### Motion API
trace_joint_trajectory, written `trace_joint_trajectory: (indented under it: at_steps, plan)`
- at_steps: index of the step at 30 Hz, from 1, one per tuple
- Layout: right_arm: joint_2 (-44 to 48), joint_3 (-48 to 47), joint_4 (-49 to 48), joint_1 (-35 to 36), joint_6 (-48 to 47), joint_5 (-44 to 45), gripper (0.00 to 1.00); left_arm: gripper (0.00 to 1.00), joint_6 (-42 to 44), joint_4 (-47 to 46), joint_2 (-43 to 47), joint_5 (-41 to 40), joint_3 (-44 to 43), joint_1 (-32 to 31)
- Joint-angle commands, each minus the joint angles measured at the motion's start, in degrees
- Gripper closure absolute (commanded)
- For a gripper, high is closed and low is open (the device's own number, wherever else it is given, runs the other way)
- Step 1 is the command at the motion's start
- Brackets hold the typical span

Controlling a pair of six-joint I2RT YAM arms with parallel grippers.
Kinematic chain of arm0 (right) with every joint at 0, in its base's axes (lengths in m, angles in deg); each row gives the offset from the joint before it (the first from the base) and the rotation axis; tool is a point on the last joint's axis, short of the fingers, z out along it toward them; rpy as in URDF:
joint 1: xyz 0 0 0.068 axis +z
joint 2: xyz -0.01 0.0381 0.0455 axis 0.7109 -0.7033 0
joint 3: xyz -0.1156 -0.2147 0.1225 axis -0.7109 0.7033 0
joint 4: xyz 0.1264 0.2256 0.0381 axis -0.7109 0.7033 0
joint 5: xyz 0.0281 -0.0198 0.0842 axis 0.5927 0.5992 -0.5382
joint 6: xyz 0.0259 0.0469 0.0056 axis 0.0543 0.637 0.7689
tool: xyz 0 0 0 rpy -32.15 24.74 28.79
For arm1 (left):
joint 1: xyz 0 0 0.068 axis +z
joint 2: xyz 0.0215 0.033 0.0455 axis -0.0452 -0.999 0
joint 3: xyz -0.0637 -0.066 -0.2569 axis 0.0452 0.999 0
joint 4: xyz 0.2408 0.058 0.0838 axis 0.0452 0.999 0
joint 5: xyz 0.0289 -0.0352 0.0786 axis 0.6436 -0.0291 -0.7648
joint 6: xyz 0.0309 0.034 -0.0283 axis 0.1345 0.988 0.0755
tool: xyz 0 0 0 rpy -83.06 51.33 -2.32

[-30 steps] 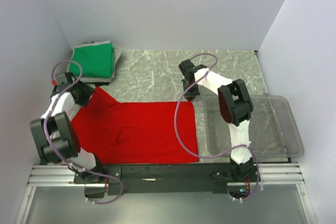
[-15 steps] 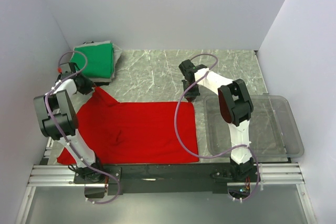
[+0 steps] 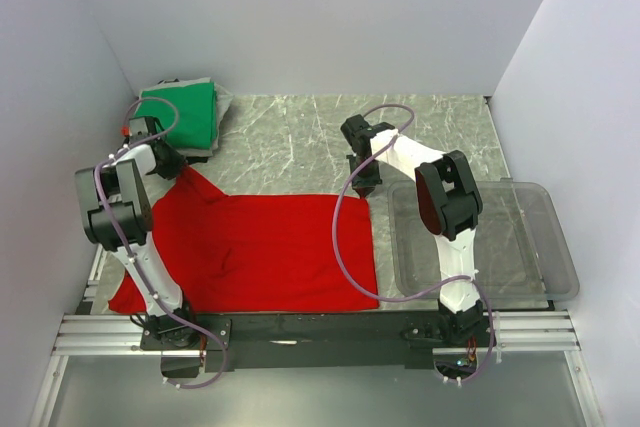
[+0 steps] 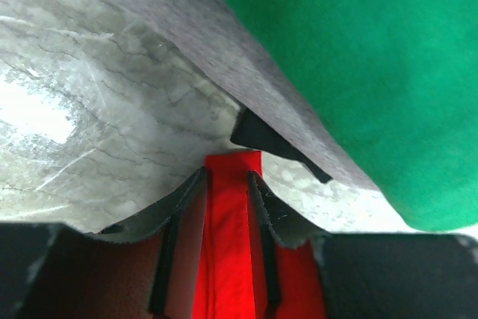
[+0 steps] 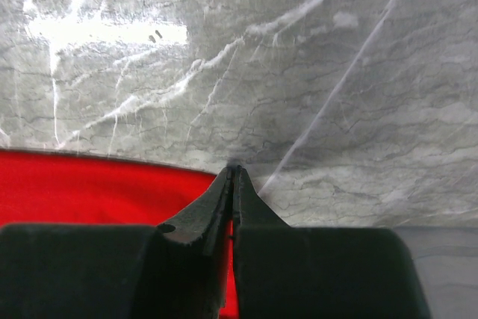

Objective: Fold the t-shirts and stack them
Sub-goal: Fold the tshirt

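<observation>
White left arm [image 3: 150,272] and right arm [image 3: 410,154] with black joints, a mauve cable [image 3: 337,237] looping each, bolted at the silver rail [image 3: 540,329]

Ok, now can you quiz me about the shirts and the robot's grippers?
1. True or false: the green shirt lies folded at the far left corner of the table.
2. What is the left gripper pinching? A: the red shirt. B: the green shirt. C: nothing.
3. Fill the gap: the bin sits to the ___ of the red shirt.

Key: 1 true; 2 C; 3 right.
</observation>
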Motion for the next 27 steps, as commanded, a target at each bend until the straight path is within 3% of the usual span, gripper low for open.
trace_joint_trajectory:
  at_steps: [1, 17, 24, 27]
  plan:
    - [0.8, -2.1, 1.5, -0.4, -0.6, 0.1, 0.96, 0.66, 0.4, -0.2, -0.2, -3.4, -2.0, -0.1]
    - [0.3, -2.5, 1.6, -1.3, -1.4, -0.8, 0.96, 0.67, 0.6, -1.0, -4.1, -3.4, -3.2, -1.0]
    - [0.5, -2.9, 1.8, -1.7, -1.4, -1.2, 0.96, 0.74, 0.9, -0.3, -6.1, -3.4, -4.6, -1.3]
    - [0.7, -3.1, 1.8, -1.8, -1.5, -1.0, 0.96, 0.83, 0.8, -0.2, -6.4, -3.4, -4.2, -1.5]
